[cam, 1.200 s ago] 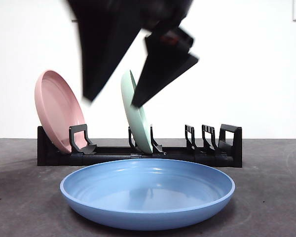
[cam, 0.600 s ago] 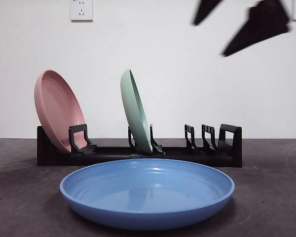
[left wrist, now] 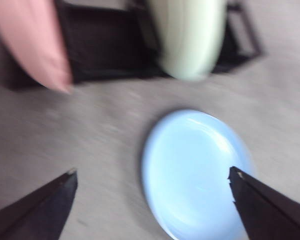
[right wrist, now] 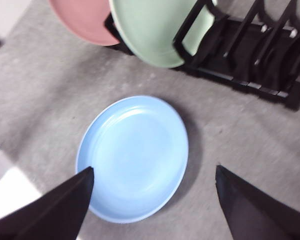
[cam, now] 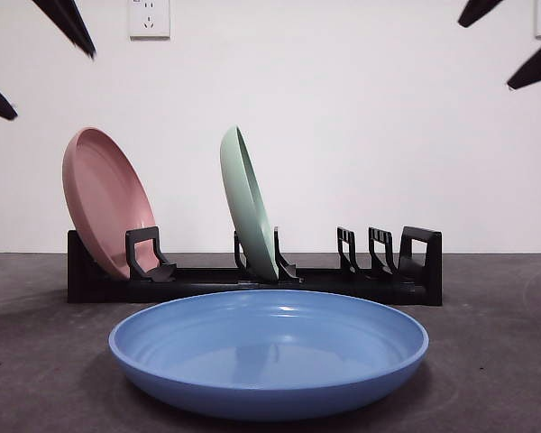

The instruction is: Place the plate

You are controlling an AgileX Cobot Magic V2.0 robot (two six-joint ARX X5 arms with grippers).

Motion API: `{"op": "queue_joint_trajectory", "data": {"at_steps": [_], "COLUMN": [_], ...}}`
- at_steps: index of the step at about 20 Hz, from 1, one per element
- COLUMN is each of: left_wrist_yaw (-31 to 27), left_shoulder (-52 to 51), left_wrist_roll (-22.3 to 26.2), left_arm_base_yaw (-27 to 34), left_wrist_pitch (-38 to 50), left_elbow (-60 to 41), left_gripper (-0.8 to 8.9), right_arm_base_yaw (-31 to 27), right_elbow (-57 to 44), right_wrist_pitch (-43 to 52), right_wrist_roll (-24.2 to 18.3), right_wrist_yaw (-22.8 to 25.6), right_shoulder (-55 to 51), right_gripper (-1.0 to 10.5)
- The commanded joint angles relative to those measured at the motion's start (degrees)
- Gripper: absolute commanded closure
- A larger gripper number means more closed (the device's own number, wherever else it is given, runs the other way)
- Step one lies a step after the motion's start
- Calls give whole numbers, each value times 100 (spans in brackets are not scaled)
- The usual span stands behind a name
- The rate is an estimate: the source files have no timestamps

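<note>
I am holding both arms high over the tabletop (cam: 505, 361), and both pincers are standing spread wide with nothing between the jaws. The left pincer (left wrist: 150, 200) is looking down on the blue plate (left wrist: 195, 172) from above; the right pincer (right wrist: 152, 200) is doing the same from its side, and in the front view only black tips are showing at the two top corners.

The blue plate is lying flat, face up, on the near part of the tabletop, just in front of the black rack (cam: 252, 284) and apart from it. In the rack a pink plate (cam: 104, 198) is leaning at the left end and a green plate (cam: 248, 203) is standing near the middle; the slots to the right are free.

I am judging the blue plate to be stiff, glossy and likely slippery, not heavy, and possibly breakable if dropped. Its raised rim is offering the only grip, so I am thinking of pinching that rim at one edge, one jaw inside the lip and one under it, firmly, since a smooth plate may swing or slide once tilted upright
</note>
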Motion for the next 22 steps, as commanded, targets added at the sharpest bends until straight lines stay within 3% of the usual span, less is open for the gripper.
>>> {"op": "queue_joint_trajectory", "data": {"at_steps": [1, 6, 11, 17, 22], "left_wrist_yaw": [-667, -2761, -4474, -4979, -5171], "left_shoulder": [553, 1961, 3010, 3595, 3779], "left_wrist_roll": [57, 356, 837, 909, 927], "left_arm_base_yaw": [-125, -577, -914, -931, -927], "left_wrist_pitch": [-74, -767, -721, -310, -271], "left_elbow": [564, 2236, 3228, 3289, 3289], "left_gripper": [309, 310, 314, 325, 468], "right_arm_base_yaw": [-2, 15, 28, 197, 258], "right_elbow": [-245, -566, -566, -566, -566], "right_wrist_pitch": [170, 348, 426, 490, 492], "right_wrist_roll": [68, 356, 396, 393, 393], "right_wrist_yaw": [-90, -278, -363, -380, -380], "right_shoulder": [-267, -557, -557, -555, -555], "right_gripper": [562, 562, 562, 562, 562]}}
